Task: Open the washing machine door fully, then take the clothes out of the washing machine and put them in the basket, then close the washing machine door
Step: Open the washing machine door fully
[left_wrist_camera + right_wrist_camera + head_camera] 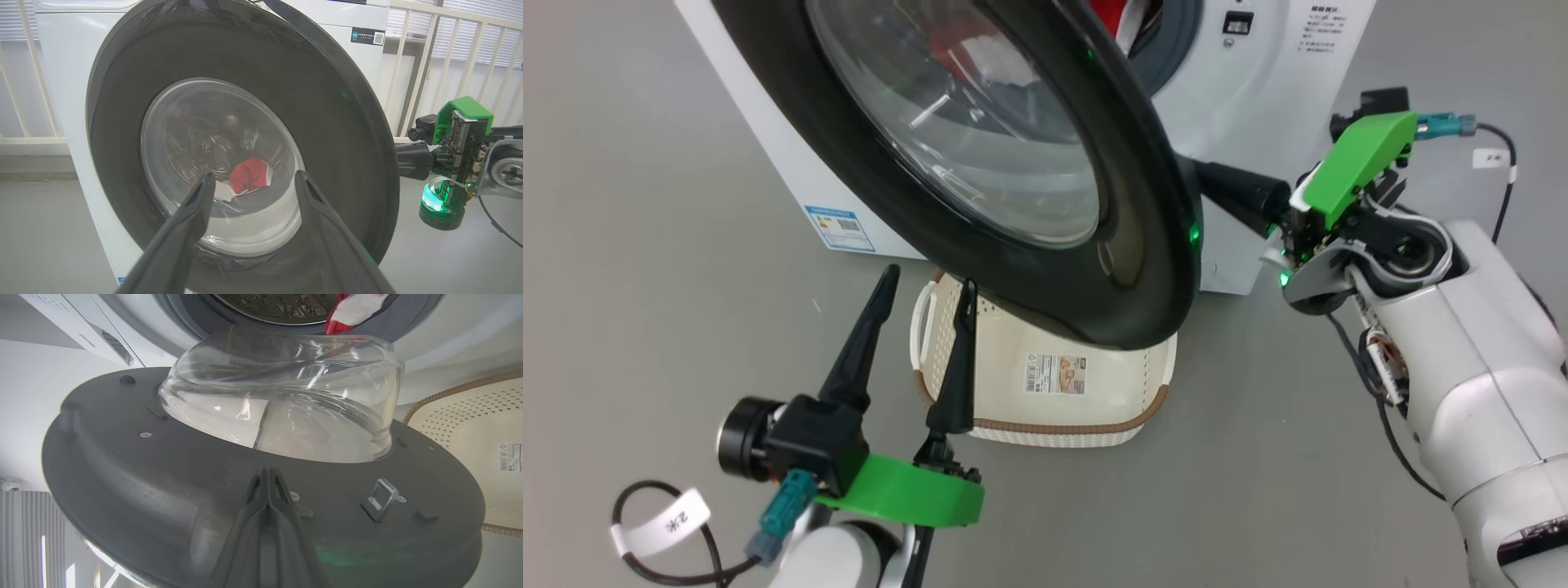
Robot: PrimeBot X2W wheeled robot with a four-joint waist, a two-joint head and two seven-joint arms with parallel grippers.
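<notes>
The washing machine (1258,82) (61,81) stands ahead with its door (1152,245) (327,102) swung partly open. Red and white clothes (1107,16) (249,173) (351,310) lie in the drum. My right gripper (1201,184) (267,471) is shut, its tips pressed against the door's grey inner face (163,490) beside the glass bowl. In the left wrist view its fingers (412,159) reach behind the door's rim. My left gripper (929,282) (253,177) hangs open in front of the door, holding nothing. The basket (1013,351) (449,416) sits on the floor under the door.
Grey floor (645,245) spreads to the left and right of the machine. A white railing (449,61) runs behind it. A blue sticker (840,227) marks the machine's lower front. Cables (1499,188) trail from both wrists.
</notes>
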